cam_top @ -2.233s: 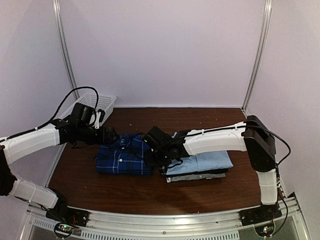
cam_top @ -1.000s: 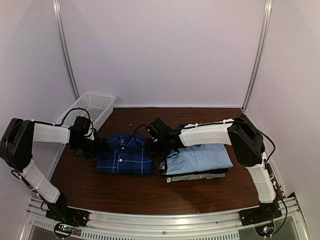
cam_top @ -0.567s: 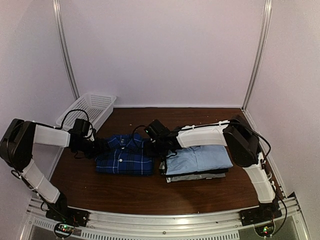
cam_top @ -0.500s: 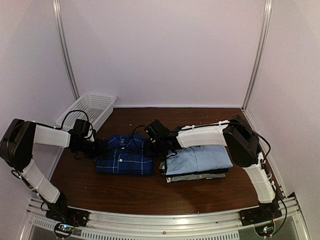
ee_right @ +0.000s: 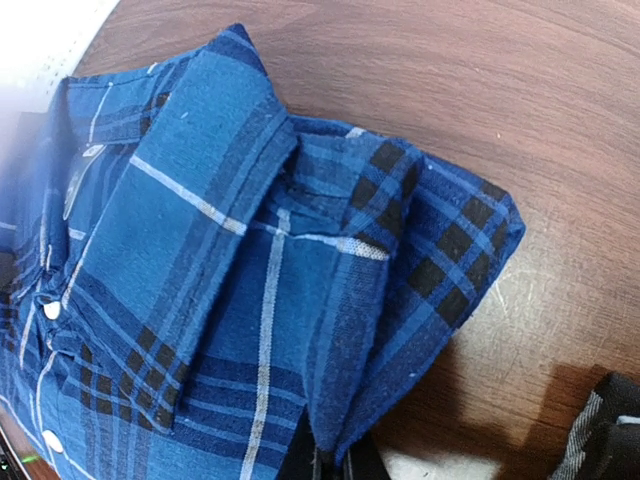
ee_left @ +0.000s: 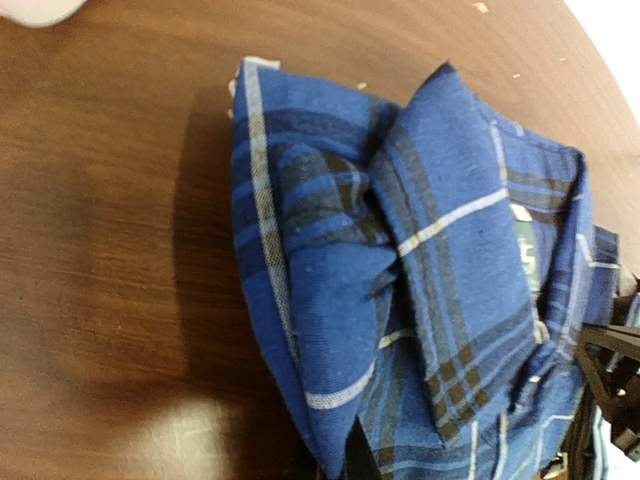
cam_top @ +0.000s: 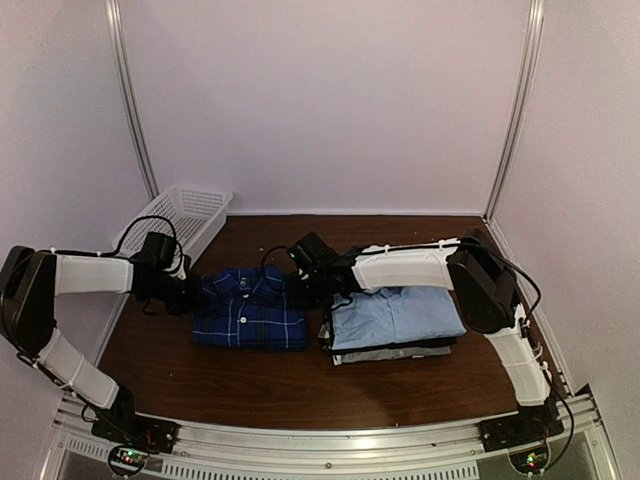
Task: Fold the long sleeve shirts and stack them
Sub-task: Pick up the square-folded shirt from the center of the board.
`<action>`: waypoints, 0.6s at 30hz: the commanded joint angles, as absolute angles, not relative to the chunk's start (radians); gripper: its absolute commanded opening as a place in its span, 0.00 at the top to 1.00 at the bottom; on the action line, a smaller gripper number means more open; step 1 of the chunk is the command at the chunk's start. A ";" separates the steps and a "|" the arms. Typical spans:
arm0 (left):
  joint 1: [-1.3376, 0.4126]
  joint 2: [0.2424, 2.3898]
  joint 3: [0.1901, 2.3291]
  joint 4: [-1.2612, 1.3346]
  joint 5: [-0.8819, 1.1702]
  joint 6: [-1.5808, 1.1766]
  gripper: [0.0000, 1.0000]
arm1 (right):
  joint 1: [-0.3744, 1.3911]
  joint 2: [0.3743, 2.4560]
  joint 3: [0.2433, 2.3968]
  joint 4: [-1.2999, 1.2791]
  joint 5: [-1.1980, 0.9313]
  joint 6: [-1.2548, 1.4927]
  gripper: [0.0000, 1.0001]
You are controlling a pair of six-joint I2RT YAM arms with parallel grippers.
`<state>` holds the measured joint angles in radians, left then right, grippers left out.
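Note:
The dark blue-and-black plaid long sleeve shirt [cam_top: 250,312] lies folded on the brown table, collar toward the back. My left gripper [cam_top: 197,290] is at its far left corner, and in the left wrist view the gripper [ee_left: 345,465] is shut on a pinched fold of the plaid cloth [ee_left: 420,260]. My right gripper [cam_top: 312,285] is at the far right corner; in the right wrist view the gripper [ee_right: 340,462] is shut on the plaid shirt's edge [ee_right: 200,270]. A stack of folded shirts topped by the light blue one [cam_top: 398,318] sits just to the right.
A white lattice basket [cam_top: 180,215] stands at the back left against the wall. The stack's grey lower layers [ee_right: 600,440] lie close beside the right gripper. The right arm's black gripper body [ee_left: 610,390] shows past the shirt in the left wrist view.
Both grippers went from open to shut on the plaid shirt's far corners. The left arm's wrist has come down; the shirt and the stack stay where they were.

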<state>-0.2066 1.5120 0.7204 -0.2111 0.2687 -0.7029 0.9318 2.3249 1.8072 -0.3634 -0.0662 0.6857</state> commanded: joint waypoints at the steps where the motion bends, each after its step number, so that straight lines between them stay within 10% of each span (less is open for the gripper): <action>1: -0.216 1.421 0.788 -0.268 0.320 -0.676 1.00 | 0.939 2.257 1.857 -0.396 -0.044 0.662 1.00; 18: -0.341 1.279 1.021 -0.364 0.466 -0.716 1.00 | 0.931 2.037 1.952 -0.597 0.077 0.545 1.00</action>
<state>-0.2680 1.3010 0.9306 -0.3908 0.3981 -0.6884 0.9356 2.1384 1.9202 -0.5381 0.0063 0.5934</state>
